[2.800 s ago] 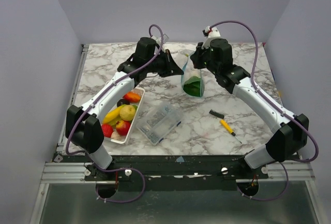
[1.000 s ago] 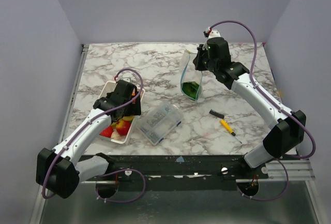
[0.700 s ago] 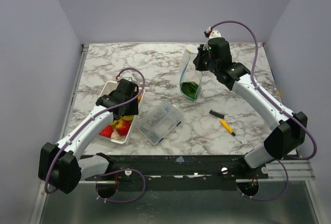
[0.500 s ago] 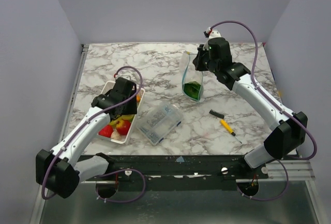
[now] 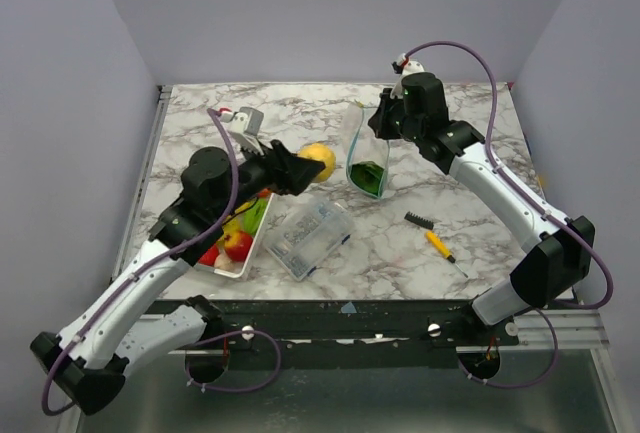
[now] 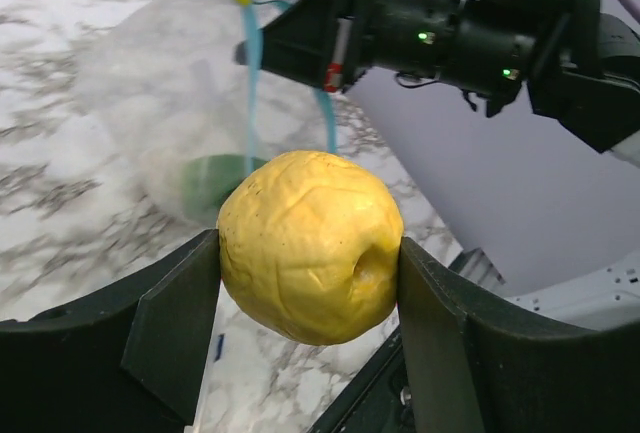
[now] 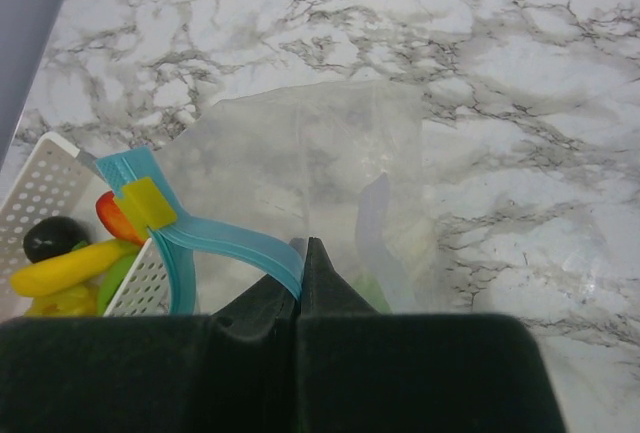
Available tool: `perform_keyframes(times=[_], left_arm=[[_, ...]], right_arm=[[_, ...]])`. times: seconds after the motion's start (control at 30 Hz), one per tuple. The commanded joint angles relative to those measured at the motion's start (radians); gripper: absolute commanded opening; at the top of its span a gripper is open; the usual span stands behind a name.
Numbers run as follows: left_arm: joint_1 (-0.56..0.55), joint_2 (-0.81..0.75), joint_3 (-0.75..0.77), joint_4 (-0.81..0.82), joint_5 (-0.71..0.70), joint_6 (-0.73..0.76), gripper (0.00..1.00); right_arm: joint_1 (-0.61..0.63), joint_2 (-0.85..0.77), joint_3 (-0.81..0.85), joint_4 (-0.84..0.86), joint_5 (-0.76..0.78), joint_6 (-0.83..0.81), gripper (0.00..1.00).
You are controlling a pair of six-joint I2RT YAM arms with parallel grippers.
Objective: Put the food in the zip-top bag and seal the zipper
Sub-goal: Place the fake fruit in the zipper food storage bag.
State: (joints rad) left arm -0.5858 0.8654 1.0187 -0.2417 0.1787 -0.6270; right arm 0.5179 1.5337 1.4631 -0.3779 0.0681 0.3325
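Observation:
My left gripper (image 6: 310, 253) is shut on a yellow fruit (image 6: 308, 245), held in the air left of the zip-top bag (image 5: 366, 153). In the top view the yellow fruit (image 5: 318, 161) hangs above the table between the tray and the bag. My right gripper (image 7: 302, 251) is shut on the bag's light blue zipper (image 7: 225, 238), holding the clear bag (image 7: 300, 168) up with its mouth parted. A green piece (image 5: 367, 177) lies inside the bag. The remaining food (image 5: 237, 242) sits in the white tray (image 5: 247, 263), partly hidden by my left arm.
A clear rigid box (image 5: 308, 237) lies in front of the bag. A small black brush and a yellow-handled screwdriver lie on the marble to the right. The white tray's corner (image 7: 45, 188) shows at the left of the right wrist view, with a banana (image 7: 65, 265) in it.
My left gripper closed on the yellow fruit in the tray, lifted it and carried it right toward the bag. My right gripper has kept holding the bag up.

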Motion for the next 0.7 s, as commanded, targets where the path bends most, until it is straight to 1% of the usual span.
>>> perform_keyframes(times=[0.0, 0.07, 0.17, 0.3, 0.4, 0.5, 0.67], left_arm=[[-0.131, 0.087, -0.096, 0.439, 0.009, -0.014, 0.35], [-0.179, 0.13, -0.118, 0.561, -0.017, 0.034, 0.35], [-0.23, 0.203, -0.11, 0.649, -0.071, 0.125, 0.36], [-0.24, 0.287, -0.086, 0.674, -0.13, 0.2, 0.36], [-0.241, 0.334, -0.089, 0.727, -0.141, 0.238, 0.36], [-0.241, 0.373, -0.08, 0.731, -0.183, 0.243, 0.35], [-0.24, 0.418, -0.099, 0.794, -0.226, 0.255, 0.36]], right_arm=[[-0.001, -0.008, 0.045, -0.024, -0.06, 0.057, 0.0], [-0.002, -0.003, 0.053, -0.025, -0.086, 0.073, 0.0], [0.0, 0.003, 0.057, -0.025, -0.094, 0.091, 0.0], [-0.001, 0.005, 0.063, -0.026, -0.103, 0.103, 0.0], [-0.001, 0.002, 0.069, -0.04, -0.105, 0.104, 0.0], [-0.001, -0.007, 0.069, -0.039, -0.1, 0.102, 0.0], [-0.001, -0.003, 0.075, -0.029, -0.115, 0.108, 0.0]])
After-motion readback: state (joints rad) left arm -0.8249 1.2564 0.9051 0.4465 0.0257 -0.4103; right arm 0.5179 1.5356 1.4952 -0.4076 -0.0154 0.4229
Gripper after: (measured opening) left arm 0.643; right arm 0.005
